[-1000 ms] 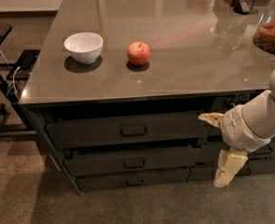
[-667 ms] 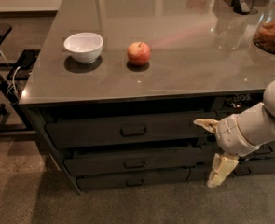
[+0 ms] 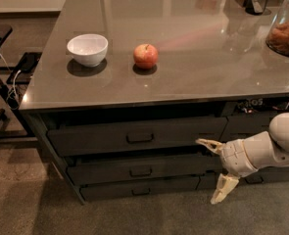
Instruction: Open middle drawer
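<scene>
The hand (image 3: 216, 168) is seen low at the right end of the drawer stack, in front of the desk (image 3: 193, 72). Its two fingers are spread wide, and nothing is held between them. The upper finger (image 3: 208, 144) is pointed left at the seam above the middle drawer (image 3: 173, 166); whether contact is made cannot be told. The lower finger (image 3: 223, 190) is angled down toward the floor. The middle drawer is found between the taller and thinnest fronts, pushed in or nearly so, its loop handle (image 3: 140, 171) left untouched. A white bowl (image 3: 87, 49) and an apple (image 3: 146, 56) are set apart on the desk.
</scene>
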`<state>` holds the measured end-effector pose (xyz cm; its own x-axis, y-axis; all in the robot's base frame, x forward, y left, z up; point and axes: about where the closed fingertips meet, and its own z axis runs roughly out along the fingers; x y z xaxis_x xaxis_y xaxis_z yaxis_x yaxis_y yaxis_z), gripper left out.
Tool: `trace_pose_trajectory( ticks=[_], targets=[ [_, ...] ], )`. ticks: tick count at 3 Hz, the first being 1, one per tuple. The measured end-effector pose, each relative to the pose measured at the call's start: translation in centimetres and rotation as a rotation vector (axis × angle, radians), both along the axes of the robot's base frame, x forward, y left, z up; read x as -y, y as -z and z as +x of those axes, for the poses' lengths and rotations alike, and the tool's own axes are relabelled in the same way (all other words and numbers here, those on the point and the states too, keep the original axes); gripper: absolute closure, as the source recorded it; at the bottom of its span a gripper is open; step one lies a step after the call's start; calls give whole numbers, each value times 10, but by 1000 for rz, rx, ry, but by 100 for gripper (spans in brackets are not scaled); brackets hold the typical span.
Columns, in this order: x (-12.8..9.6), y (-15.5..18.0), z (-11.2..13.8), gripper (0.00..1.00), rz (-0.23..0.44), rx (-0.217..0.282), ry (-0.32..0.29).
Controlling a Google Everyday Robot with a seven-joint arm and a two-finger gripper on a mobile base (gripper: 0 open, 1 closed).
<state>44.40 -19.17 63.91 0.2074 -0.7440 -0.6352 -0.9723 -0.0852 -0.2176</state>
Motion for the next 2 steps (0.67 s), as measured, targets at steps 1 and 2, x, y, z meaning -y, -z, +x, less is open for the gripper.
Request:
trace_pose_trajectory(
  ticks=[1,2],
  targets=[
    [0,0,0,0,0,0,0],
    [-1,9,2,0,14,8,31]
  ],
)
